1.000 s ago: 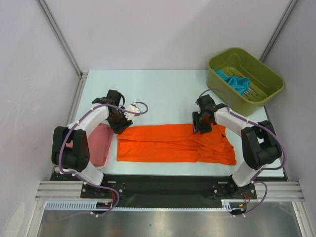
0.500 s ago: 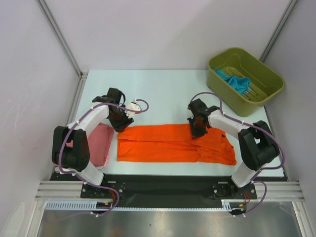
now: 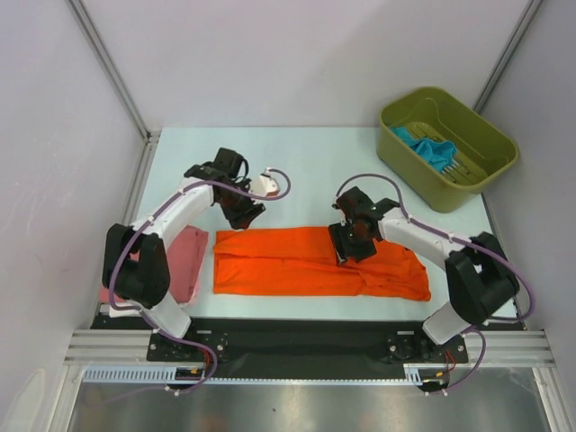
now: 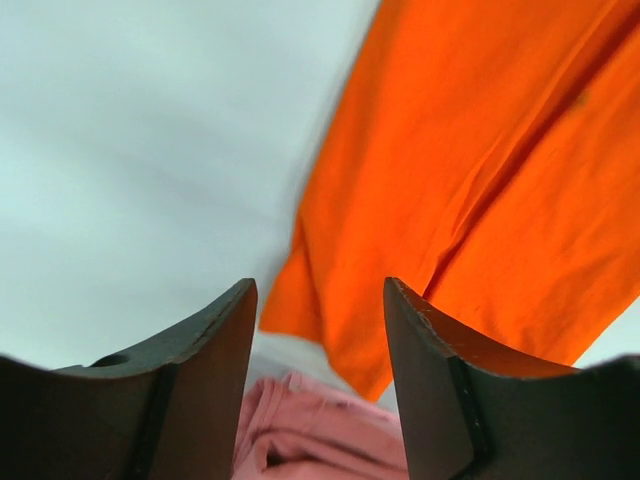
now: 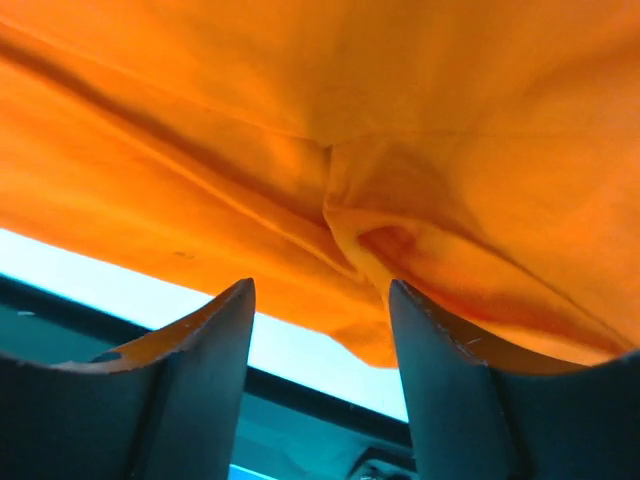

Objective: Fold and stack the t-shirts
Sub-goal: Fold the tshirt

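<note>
Top external view: the pale table (image 3: 306, 162) carries the orange t-shirt (image 3: 288, 265), spread flat directly under the right pincer (image 3: 345, 247) and just to the near-right of the left pincer (image 3: 245, 214). A green bin (image 3: 432, 184) stands well beyond the right pincer, with the teal-blue t-shirt (image 3: 430, 148) inside it. The pink t-shirt (image 3: 187, 261) lies to the near-left of the left pincer. Both pincers are released, fingers apart, gripping nothing.
</note>
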`<state>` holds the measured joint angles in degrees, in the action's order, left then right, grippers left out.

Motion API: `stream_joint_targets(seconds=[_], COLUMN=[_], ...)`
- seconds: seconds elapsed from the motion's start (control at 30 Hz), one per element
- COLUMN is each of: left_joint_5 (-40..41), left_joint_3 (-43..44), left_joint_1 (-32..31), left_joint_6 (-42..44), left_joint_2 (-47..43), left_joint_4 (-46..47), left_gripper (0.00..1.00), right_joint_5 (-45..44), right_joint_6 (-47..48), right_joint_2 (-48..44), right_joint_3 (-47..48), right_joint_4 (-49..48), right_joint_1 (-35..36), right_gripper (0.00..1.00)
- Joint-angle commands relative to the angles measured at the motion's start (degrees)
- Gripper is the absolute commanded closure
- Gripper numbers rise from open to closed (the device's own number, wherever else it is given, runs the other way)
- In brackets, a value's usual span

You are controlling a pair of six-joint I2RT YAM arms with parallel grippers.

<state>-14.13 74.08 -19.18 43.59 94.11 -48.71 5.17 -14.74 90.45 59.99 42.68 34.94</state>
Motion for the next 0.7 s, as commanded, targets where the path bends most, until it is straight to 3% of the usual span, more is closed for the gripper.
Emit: stream_joint_targets(seconds=[0.0,0.03,0.1,0.17,0.23,0.4,0.67], left_joint_5=[-6.3,-8.0,-9.4,-10.3,-12.4,-17.7,-14.5], left_joint_3=[4.9,5.3,5.8,6.3,8.2,12.1,14.0], left_joint_1=[-5.2,-6.6,-11.5,-17.0,-21.6,-27.2,-33.8], left_joint_6=[-4.0,-4.7,-6.8,-8.9,-11.1,-22.0,-30.2], left_joint_2=[1.0,1.3,2.5,4.8,7.7,13.3,21.5], left_joint_4=[3.3,5.0,6.7,9.7,12.5,18.4,27.3], left_gripper=[0.42,0.44,0.5,0.55,0.56,0.45,0.39], right_joint_5=[0.6,1.0,2.0,1.8,1.9,4.2,4.0], right_joint_6=[-2.4,-4.0,-8.2,-9.9,-11.7,-13.2,-13.5], right_joint_2=[-10.7,-12.2,-14.3,-16.4,-17.9,-20.6,-19.5], right_joint_3=[-1.4,-3.6,-5.8,-8.9,-10.6,-15.5,-18.6], right_joint_4=[-0.2,-0.2,1.9,2.8,2.7,-2.1,-4.6], right_joint_1=[-5.4,-8.7,-19.7,-25.1,-29.8,-36.9,-37.5], right_gripper=[0.38,0.41,0.6,0.7,0.71,0.66,0.6])
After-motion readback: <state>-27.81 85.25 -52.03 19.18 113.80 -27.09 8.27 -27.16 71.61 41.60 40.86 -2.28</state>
